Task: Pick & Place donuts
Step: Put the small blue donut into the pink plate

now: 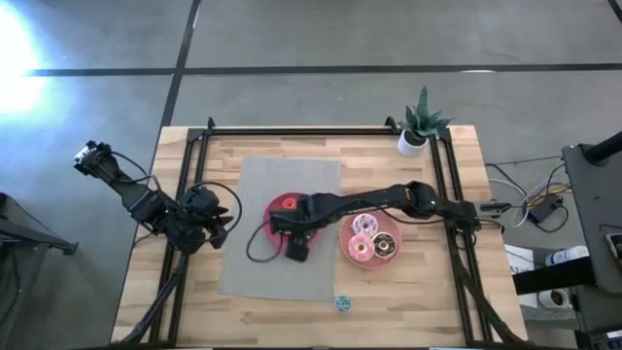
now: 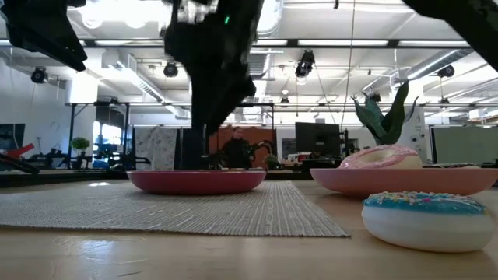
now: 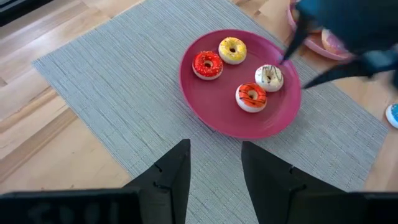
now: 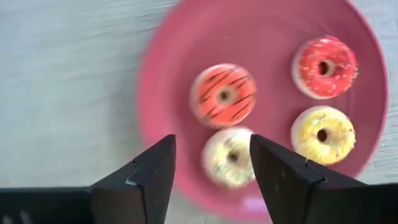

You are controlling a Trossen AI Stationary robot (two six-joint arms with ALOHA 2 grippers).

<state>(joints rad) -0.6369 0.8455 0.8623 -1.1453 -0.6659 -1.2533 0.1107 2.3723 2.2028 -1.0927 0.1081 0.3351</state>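
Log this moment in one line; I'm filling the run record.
right gripper: open above white donut on red plate | left gripper: open, waiting beside mat | blue donut: on table

One camera looks straight down on the whole table (image 1: 408,301); another sits level at its surface. Both wrist cameras look down on the red plate (image 3: 211,106), only the right one closely.

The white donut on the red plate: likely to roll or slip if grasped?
The white donut lies flat on the red plate, so rolling looks unlikely. Its glossy, rounded surface may slip between the open right tool.

no legible text, no labels, no numbers anywhere
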